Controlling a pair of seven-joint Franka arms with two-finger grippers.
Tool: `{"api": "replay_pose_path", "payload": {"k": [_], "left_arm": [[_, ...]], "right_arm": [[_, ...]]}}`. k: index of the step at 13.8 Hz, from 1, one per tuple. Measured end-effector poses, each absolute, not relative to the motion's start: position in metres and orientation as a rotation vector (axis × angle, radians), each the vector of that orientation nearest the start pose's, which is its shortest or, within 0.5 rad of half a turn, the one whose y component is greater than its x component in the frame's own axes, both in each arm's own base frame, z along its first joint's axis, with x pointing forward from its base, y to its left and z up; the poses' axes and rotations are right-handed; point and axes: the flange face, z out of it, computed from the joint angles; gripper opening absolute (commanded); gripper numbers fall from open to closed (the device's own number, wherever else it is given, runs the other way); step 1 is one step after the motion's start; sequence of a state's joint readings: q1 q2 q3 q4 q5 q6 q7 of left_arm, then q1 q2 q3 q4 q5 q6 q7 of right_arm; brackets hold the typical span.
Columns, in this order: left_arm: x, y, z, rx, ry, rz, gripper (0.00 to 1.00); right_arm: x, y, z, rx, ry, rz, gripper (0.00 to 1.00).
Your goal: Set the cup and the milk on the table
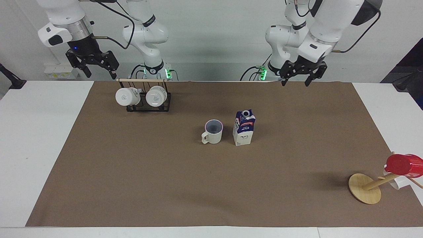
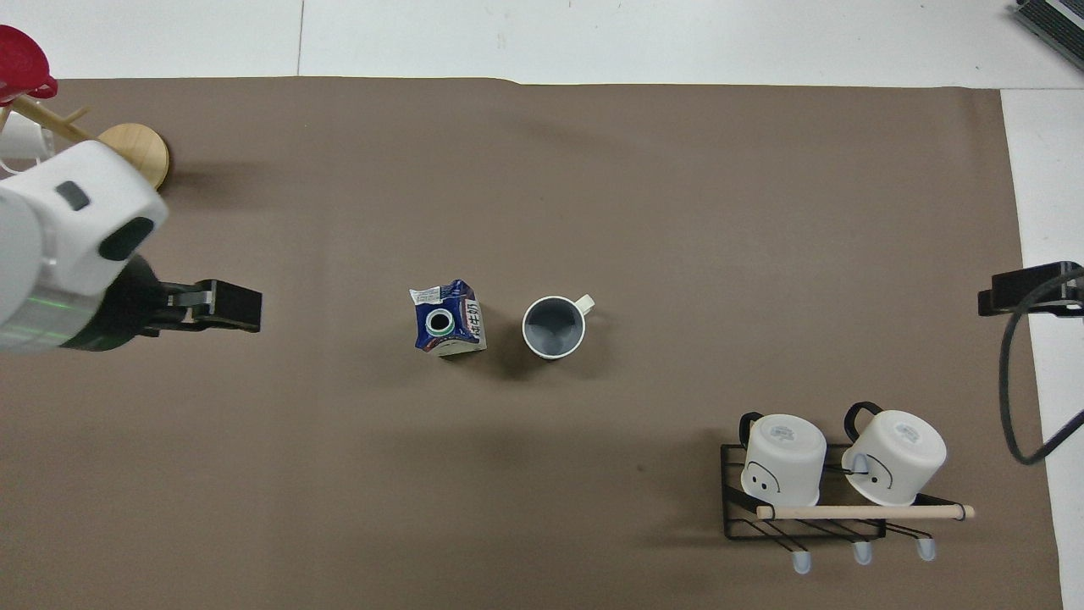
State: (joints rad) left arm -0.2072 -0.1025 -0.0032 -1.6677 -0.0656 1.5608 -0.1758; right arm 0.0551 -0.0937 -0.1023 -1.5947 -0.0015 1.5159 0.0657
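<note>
The cream-beige cup (image 1: 212, 131) stands upright on the brown sheet of the table (image 1: 165, 185), handle toward the right arm's end; it also shows in the overhead view (image 2: 553, 327). The milk (image 1: 244, 128) stands upright right beside it, toward the left arm's end, with its round spout visible from above (image 2: 449, 326). My left gripper (image 1: 295, 81) is open and empty, raised over the sheet's edge by the robots, well apart from the milk (image 2: 241, 307). My right gripper (image 1: 100, 73) is open and empty, raised beside the mug rack (image 2: 1029, 290).
A black wire rack (image 1: 148, 102) with a wooden rod holds two whiter mugs (image 2: 783, 457) near the right arm. A tilted wooden mug tree (image 1: 365, 188) with a red cup (image 1: 401, 164) sits at the left arm's end, far from the robots.
</note>
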Motion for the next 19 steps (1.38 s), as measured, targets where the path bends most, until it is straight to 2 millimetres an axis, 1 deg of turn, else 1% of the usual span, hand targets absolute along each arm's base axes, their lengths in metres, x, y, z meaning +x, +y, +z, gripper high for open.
{"api": "replay_pose_path", "payload": {"k": [1, 2, 4, 6, 19], "left_arm": [[0.510, -0.096, 0.641, -3.190, 0.086, 0.016, 1.00], [0.510, -0.081, 0.652, -3.175, 0.126, -0.003, 1.00], [0.509, -0.064, 0.671, -3.158, 0.157, -0.035, 1.00], [0.509, -0.054, 0.677, -3.157, 0.144, -0.040, 1.00], [0.509, -0.053, 0.677, -3.157, 0.143, -0.036, 1.00]], "right_arm": [[0.520, -0.028, 0.658, -3.128, 0.176, -0.033, 1.00], [0.521, -0.028, 0.658, -3.128, 0.176, -0.046, 1.00], [0.522, -0.027, 0.658, -3.128, 0.174, -0.056, 1.00], [0.522, -0.023, 0.658, -3.128, 0.162, -0.058, 1.00], [0.522, -0.021, 0.658, -3.128, 0.157, -0.058, 1.00]]}}
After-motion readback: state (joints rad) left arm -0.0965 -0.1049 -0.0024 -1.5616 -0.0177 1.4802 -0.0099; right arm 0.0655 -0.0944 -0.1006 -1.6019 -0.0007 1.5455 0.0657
